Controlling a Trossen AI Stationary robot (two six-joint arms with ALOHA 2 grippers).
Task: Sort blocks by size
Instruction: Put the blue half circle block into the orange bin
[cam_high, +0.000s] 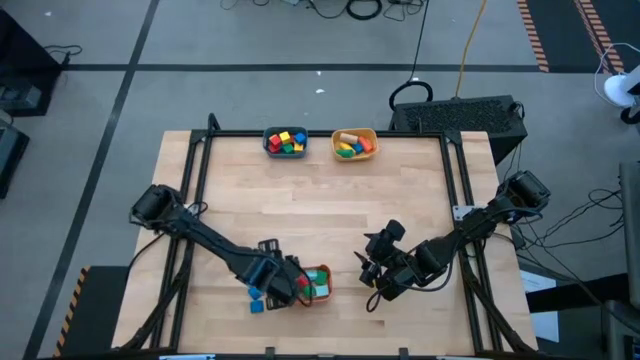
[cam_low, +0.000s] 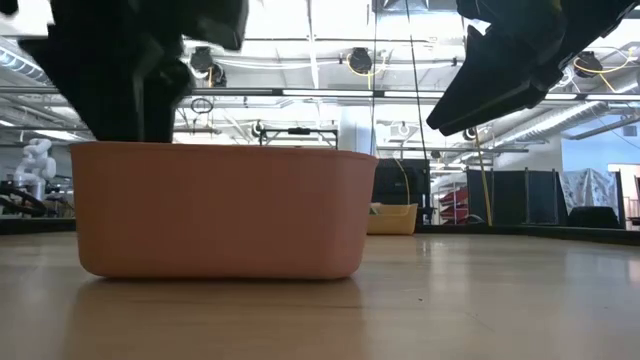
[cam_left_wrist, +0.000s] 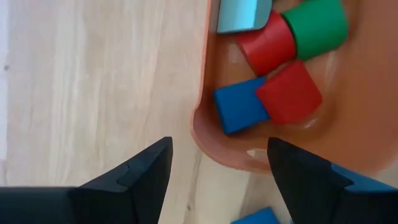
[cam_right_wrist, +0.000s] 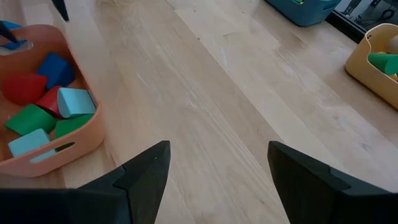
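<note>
An orange bowl (cam_high: 318, 283) stands near the table's near edge, at the middle. It holds several blocks: a blue cube (cam_left_wrist: 239, 106), two red pieces (cam_left_wrist: 289, 93), two green ones (cam_left_wrist: 323, 28) and two light blue ones (cam_left_wrist: 242, 12). My left gripper (cam_left_wrist: 217, 180) is open above the bowl's left corner (cam_left_wrist: 208, 137); that corner shows between the fingers. A blue block (cam_high: 256, 302) lies on the table beside the bowl's left end. My right gripper (cam_right_wrist: 217, 180) is open and empty, to the right of the bowl (cam_right_wrist: 87, 140), above bare table.
A teal bowl (cam_high: 285, 142) and a yellow bowl (cam_high: 354, 144), each with several blocks, stand at the table's far edge. Bare wood lies between them and the orange bowl (cam_low: 220, 210). The yellow bowl also shows in the right wrist view (cam_right_wrist: 379, 59).
</note>
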